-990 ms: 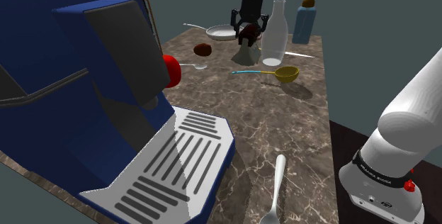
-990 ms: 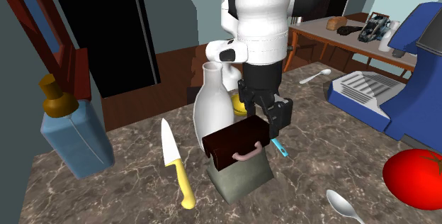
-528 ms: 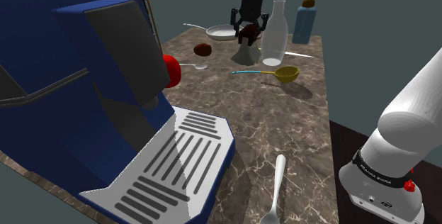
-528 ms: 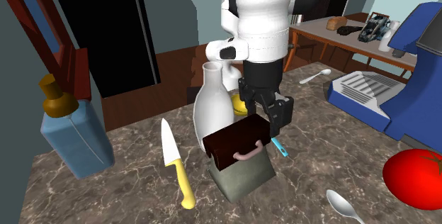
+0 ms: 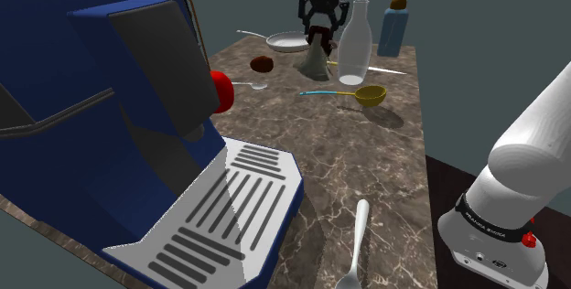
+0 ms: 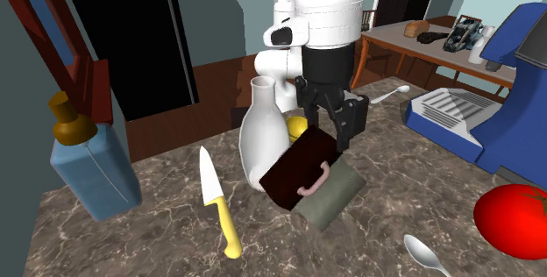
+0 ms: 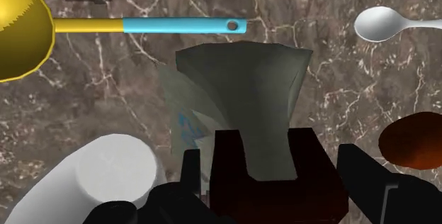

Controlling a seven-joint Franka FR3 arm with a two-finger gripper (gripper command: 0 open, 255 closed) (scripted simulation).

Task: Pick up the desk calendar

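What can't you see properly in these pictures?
Pages of the desk calendar: wrist view, its grey stand covers most.
Yellow ladle: second exterior view, mostly behind the white bottle and desk calendar.
Tomato: second exterior view, cut by the right edge.
Brown lump: wrist view, cut by the edge; cannot tell what.

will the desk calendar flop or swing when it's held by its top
Likely to swing: the desk calendar hangs tilted from the gripper, clasped only at its dark red top. It looks stiff: its grey-green panels hold a tent shape. It hangs close to the white bottle and might knock it.
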